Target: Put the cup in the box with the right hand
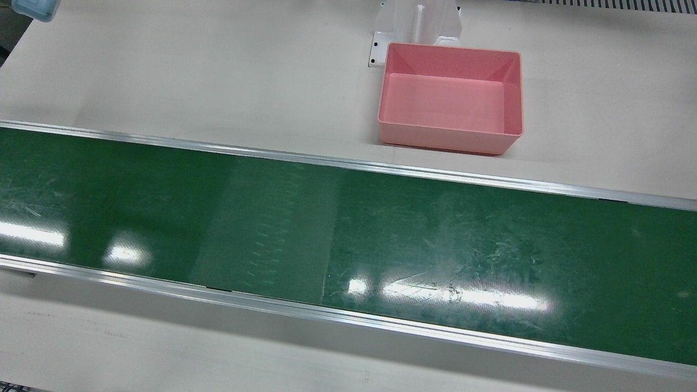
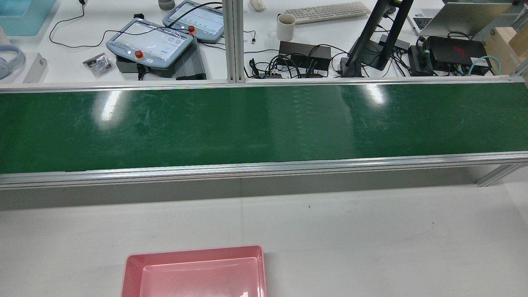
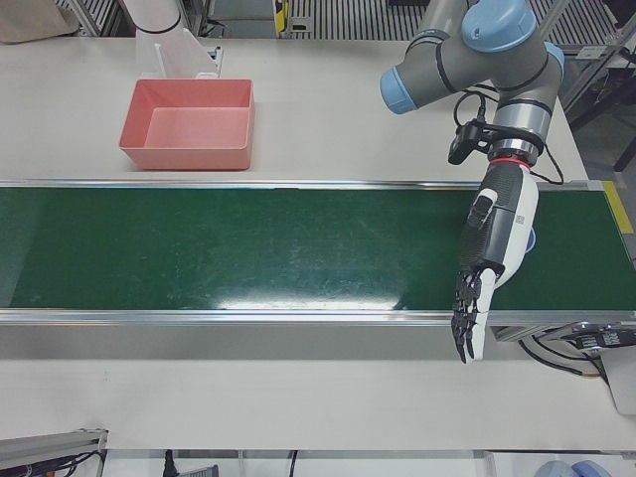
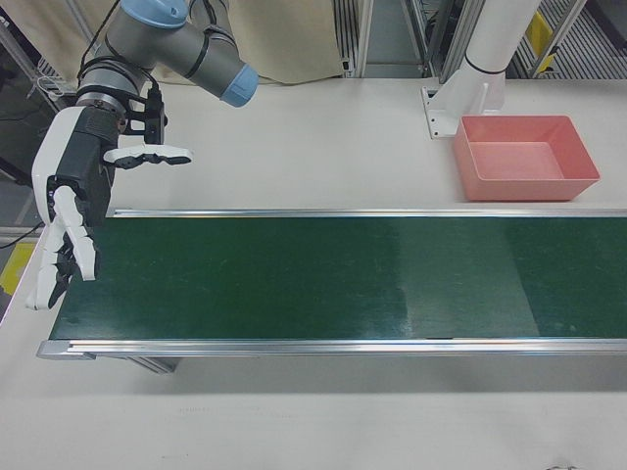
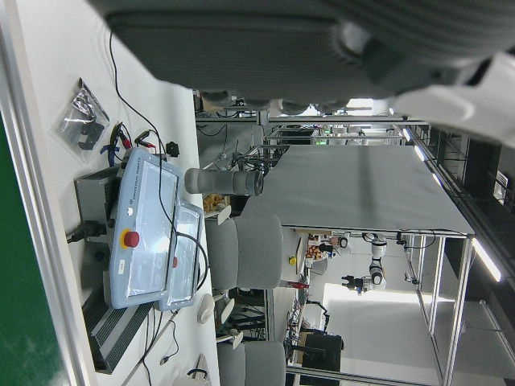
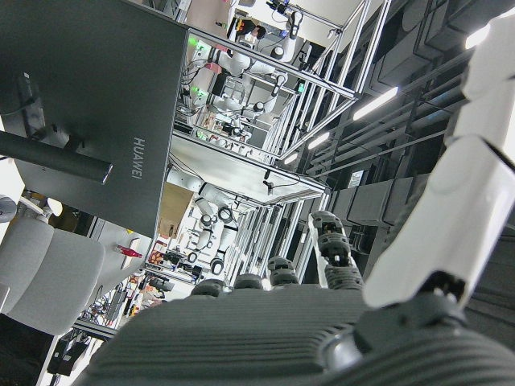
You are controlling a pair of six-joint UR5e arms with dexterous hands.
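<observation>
Waiting at start: right hand (image 4: 73, 211) was spread, holding nothing. No cup was on the belt; pink box (image 4: 526, 156) sat empty, far along the belt (image 4: 323, 279) from it.

The box (image 1: 451, 98) sits on the table (image 1: 218, 81) just behind the conveyor belt (image 1: 348, 239), touching the pedestal base (image 1: 416, 24)

There was one pink box (image 1: 400, 136), one green belt (image 1: 381, 234), two arms, each with one hand: left (image 3: 494, 253), right (image 4: 71, 211). In front of the belt stood two pendants (image 2: 150, 41), one mug (image 2: 285, 27), one keyboard (image 2: 328, 11), one monitor (image 2: 381, 33)
</observation>
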